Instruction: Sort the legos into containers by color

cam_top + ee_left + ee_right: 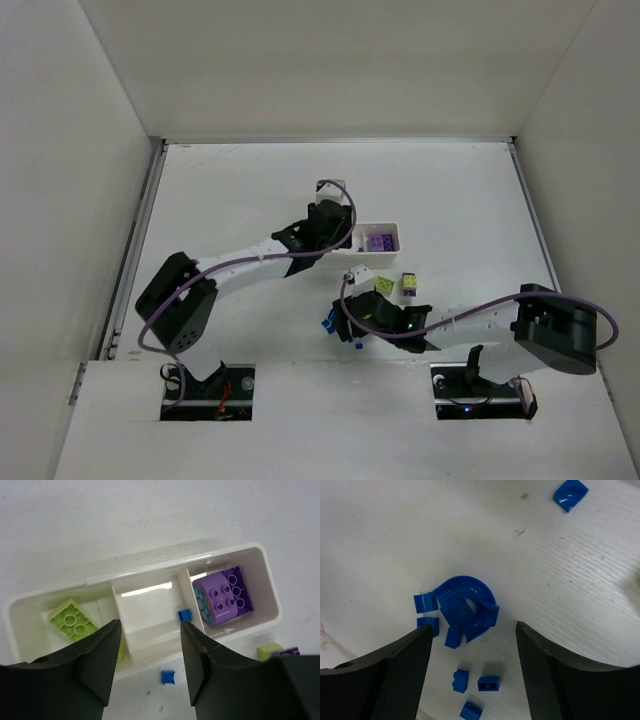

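The white tray (145, 565) has three compartments. A lime green brick (72, 620) lies in the left one, a tiny blue bit (185, 615) in the middle one, and purple bricks (225, 596) in the right one. My left gripper (150, 625) hangs open above the tray's near wall, with nothing between its fingers. Another blue bit (167, 676) lies on the table just outside the tray. My right gripper (473, 627) stands open over the round blue piece (465, 607) and several tiny blue bits (489, 682). In the top view the left gripper (340, 240) is at the tray (398, 232). The right gripper (345, 322) is nearer the front.
Between the tray and the right arm, a lime green brick (384, 286) and a lime-and-purple brick (410, 285) sit on the table. White walls enclose the table on three sides. One lone blue bit (570, 494) lies apart from the blue cluster.
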Motion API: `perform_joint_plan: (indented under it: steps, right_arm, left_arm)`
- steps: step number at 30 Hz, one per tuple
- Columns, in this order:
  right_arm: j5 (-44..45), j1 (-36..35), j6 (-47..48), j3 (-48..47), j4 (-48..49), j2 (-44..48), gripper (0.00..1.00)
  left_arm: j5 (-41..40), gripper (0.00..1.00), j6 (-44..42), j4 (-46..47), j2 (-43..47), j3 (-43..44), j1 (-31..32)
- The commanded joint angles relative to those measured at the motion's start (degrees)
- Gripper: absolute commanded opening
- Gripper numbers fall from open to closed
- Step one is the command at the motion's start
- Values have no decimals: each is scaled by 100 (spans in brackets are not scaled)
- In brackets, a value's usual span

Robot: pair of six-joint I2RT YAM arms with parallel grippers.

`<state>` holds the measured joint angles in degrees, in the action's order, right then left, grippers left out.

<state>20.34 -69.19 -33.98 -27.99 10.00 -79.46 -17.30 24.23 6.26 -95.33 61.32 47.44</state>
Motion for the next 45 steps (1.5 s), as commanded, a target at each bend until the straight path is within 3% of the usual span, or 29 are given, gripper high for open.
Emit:
perform_joint_plan:
  steps: [1, 6, 12, 17, 23, 34, 40, 45]
  right_arm:
    - [-153, -55, 189, -312, 353, -280, 71]
    - [-56, -55, 286, -497, 353, -719, 66]
    - [49, -55, 339, -664, 213, -949, 52]
    - [75, -55, 374, -655, 73, -764, 59]
    - [146, -55, 330, -682, 37, -773, 47]
    - [190, 182, 330, -515, 212, 378, 45]
    - [-56, 997, 435, -637, 283, 844, 45]
    - [-153, 1894, 576, -1146, 345, 643, 45]
  left_arm:
    - [-186, 48, -32, 130, 988, -540, -73]
    - [-212, 48, 240, -19, 2165, -1560, -90]
    - [-353, 49, 653, -546, 3405, -2457, -46]
    - [-441, 50, 881, -1003, 3977, -3011, -117]
    - [-423, 51, 1066, -1180, 4259, -3240, -64]
    - [-405, 51, 1312, -1321, 4549, -3530, 287]
    - [-397, 51, 1471, -1215, 4444, -3636, 691]
    - [-476, 52, 1585, -1083, 4295, -3671, 1139]
